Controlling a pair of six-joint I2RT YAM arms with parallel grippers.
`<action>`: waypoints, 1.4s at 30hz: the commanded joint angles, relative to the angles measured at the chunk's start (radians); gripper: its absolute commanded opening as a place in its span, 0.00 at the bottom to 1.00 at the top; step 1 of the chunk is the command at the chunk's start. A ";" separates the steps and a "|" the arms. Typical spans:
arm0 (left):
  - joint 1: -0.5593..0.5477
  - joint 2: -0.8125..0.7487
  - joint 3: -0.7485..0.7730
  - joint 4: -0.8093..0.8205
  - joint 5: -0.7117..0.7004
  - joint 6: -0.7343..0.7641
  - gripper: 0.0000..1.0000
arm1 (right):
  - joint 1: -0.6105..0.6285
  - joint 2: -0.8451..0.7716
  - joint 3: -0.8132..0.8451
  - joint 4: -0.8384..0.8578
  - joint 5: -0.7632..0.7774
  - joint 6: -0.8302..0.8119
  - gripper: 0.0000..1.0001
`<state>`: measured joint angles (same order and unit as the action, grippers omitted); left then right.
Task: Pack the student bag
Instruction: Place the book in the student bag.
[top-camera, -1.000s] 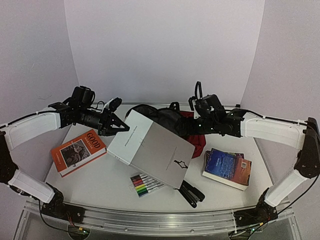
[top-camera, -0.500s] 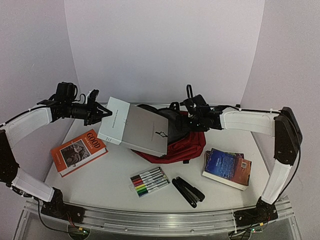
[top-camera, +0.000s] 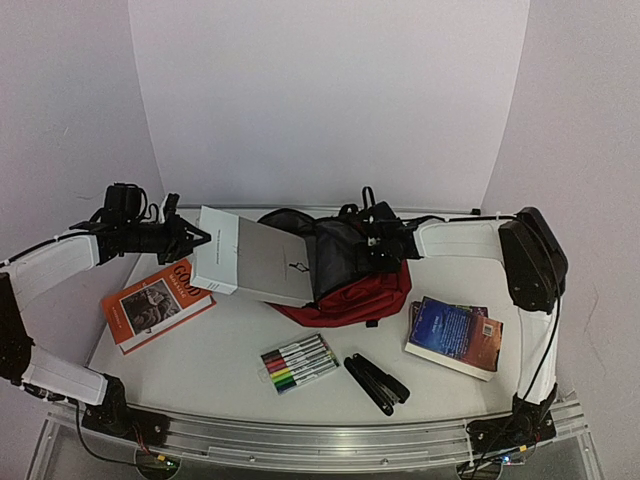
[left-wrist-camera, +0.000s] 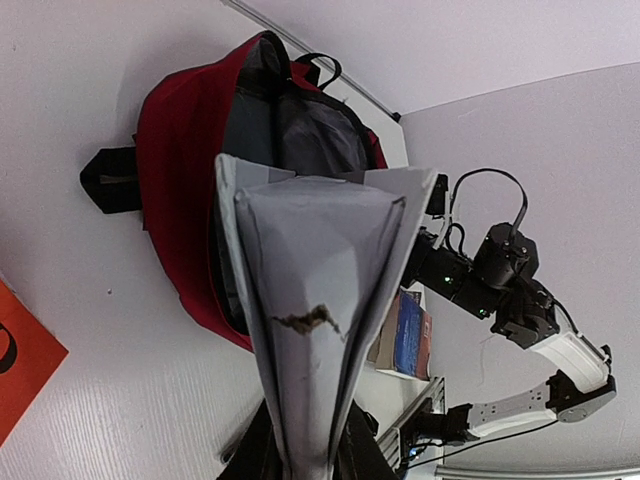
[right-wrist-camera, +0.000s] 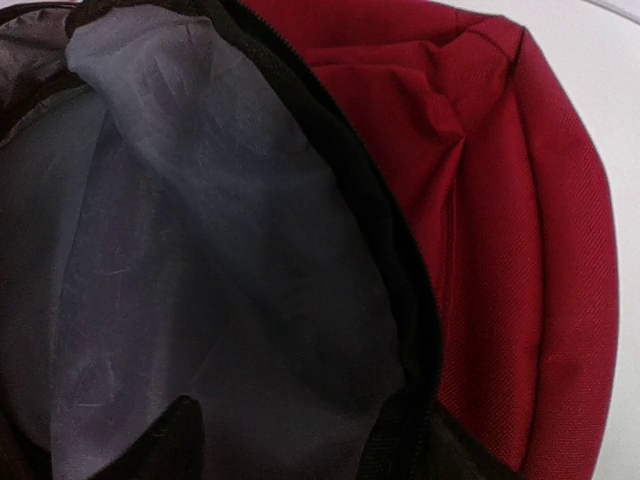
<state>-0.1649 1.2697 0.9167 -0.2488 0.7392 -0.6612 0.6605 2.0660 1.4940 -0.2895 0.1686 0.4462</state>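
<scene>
So student bag (top-camera: 372, 292) mouth faces left, twd book (top-camera: 255, 262).

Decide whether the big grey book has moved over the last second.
Yes. The grey book shifted left and toward the back wall, away from the marker pack it had overhung.

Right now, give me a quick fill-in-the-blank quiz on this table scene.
1. The left gripper holds the grey book at the student bag, whose main compartment is ___.
2. The orange book lies on the bag's ___ side.
3. The book lying on the right has a ___ cover.
Missing words: open; left; blue.
</scene>
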 joint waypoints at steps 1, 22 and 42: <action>0.011 -0.044 -0.030 0.156 -0.042 -0.058 0.10 | -0.003 0.001 0.064 0.011 -0.032 0.003 0.42; 0.022 0.043 -0.058 0.325 -0.129 -0.123 0.09 | -0.003 -0.336 0.050 0.113 -0.289 -0.034 0.00; -0.047 0.197 -0.073 0.605 0.015 -0.304 0.08 | -0.002 -0.407 0.025 0.353 -0.538 -0.027 0.00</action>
<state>-0.1794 1.4336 0.8154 0.2301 0.7107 -0.9216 0.6571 1.7391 1.5043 -0.0863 -0.3094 0.4197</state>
